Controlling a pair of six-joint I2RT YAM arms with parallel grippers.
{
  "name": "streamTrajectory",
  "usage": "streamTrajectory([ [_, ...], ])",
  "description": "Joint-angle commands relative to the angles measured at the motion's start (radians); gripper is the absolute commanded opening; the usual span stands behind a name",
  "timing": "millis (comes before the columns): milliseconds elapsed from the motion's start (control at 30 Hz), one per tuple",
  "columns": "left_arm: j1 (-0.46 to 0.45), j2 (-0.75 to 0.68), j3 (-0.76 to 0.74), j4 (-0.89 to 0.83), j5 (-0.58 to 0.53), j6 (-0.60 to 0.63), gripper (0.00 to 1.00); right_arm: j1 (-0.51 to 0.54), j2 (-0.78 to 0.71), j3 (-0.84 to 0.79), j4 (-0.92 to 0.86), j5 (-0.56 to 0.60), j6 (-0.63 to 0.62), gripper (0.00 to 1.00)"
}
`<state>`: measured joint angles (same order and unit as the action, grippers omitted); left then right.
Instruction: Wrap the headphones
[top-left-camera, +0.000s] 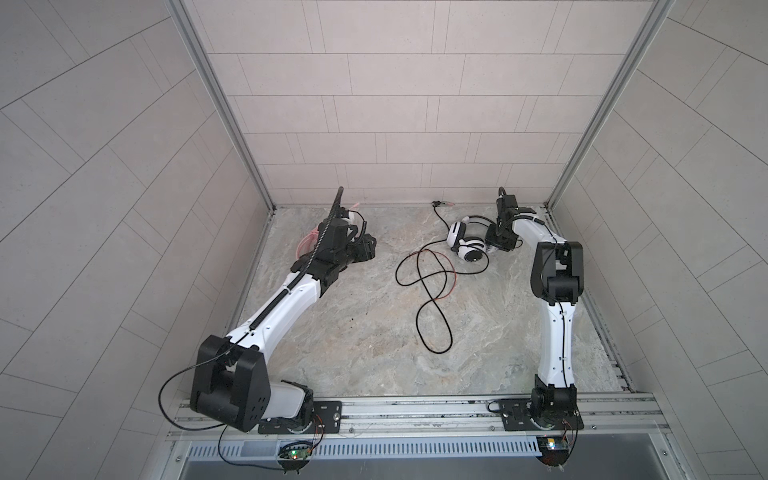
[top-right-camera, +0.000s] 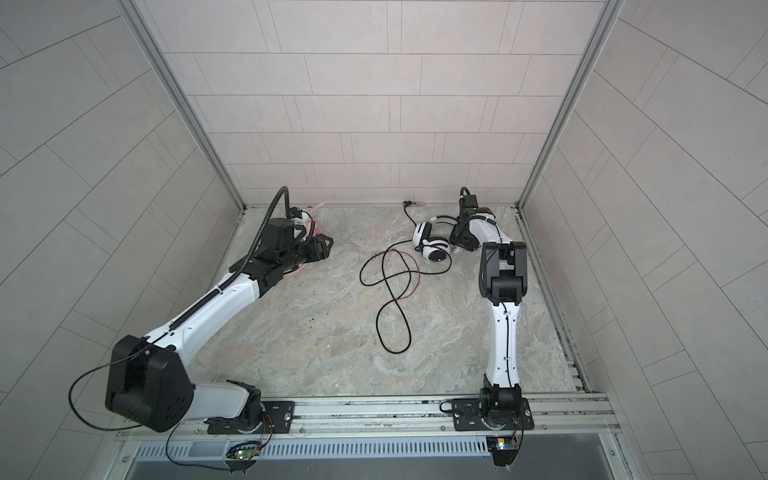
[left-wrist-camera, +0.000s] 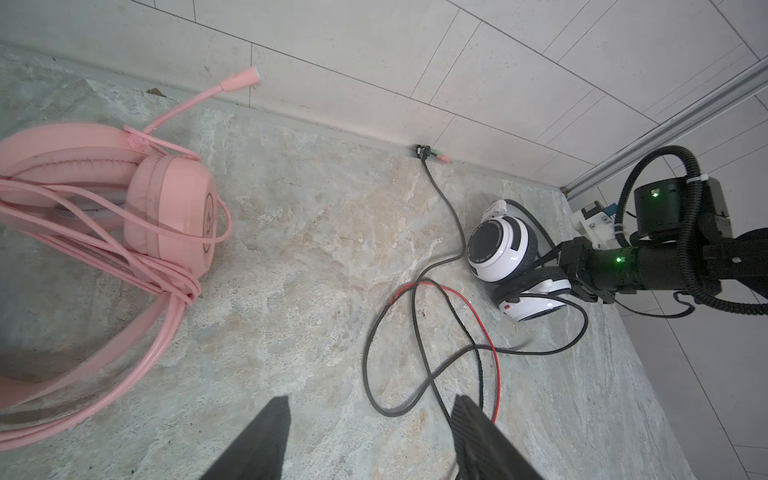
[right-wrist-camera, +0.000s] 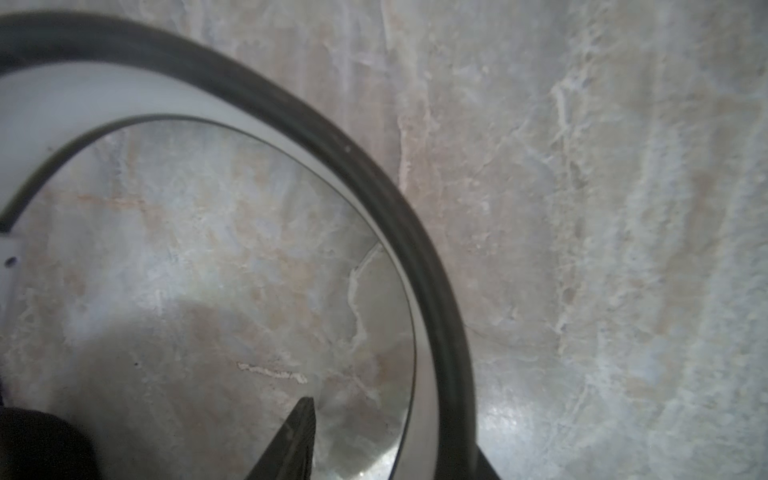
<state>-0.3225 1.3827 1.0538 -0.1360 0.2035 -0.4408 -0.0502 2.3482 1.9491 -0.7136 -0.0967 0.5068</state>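
- Lying off to the outer side of my left fingers (left-wrist-camera: 270, 436), near the back wall (left-wrist-camera: 374, 62), are the pink headphones (left-wrist-camera: 170, 208). Their thin pink cable is looped loosely round the band and one ear cup, and none of it touches me.
- My left fingers stand apart, hold nothing and hang over the bare surface (left-wrist-camera: 311, 249).
- Just ahead of those fingertips the black cable (left-wrist-camera: 365, 357) sprawls in loose crossed loops on the surface, with a thin red wire (left-wrist-camera: 498, 374) running alongside it. Its plug (left-wrist-camera: 424, 151) lies against the back wall.
- Beyond the loops, on my right fingers' side, the white-and-black headphones (left-wrist-camera: 498, 245) rest on the surface with the ear cups folded close together.
- My right fingers (right-wrist-camera: 297, 436) straddle that headset's headband (right-wrist-camera: 374, 174). In the right wrist view one finger stands inside the arc with surface showing between it and the band, so they are apart and not yet clamped.
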Motion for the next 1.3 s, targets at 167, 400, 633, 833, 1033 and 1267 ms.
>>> streamTrajectory([
  [167,-0.020,-0.006,0.034,0.041,0.063,-0.018,0.67,0.010,-0.136,-0.165,0.199,-0.071,0.006,0.10],
  [400,-0.025,0.042,0.061,0.097,0.289,-0.048,0.67,0.101,-0.497,-0.463,0.363,0.070,-0.124,0.08],
  [633,-0.107,0.084,0.106,0.143,0.412,-0.018,0.75,0.383,-0.950,-0.892,0.706,0.387,-0.434,0.08],
  [833,-0.195,0.138,0.264,-0.092,0.329,0.127,0.74,0.561,-1.095,-0.983,0.772,0.554,-0.575,0.08],
  [1033,-0.251,0.149,0.299,-0.177,0.217,0.192,0.74,0.615,-1.095,-0.923,0.727,0.551,-0.573,0.08],
  [1267,-0.276,0.220,0.410,-0.328,0.064,0.272,0.72,0.690,-1.114,-0.895,0.712,0.538,-0.571,0.08],
])
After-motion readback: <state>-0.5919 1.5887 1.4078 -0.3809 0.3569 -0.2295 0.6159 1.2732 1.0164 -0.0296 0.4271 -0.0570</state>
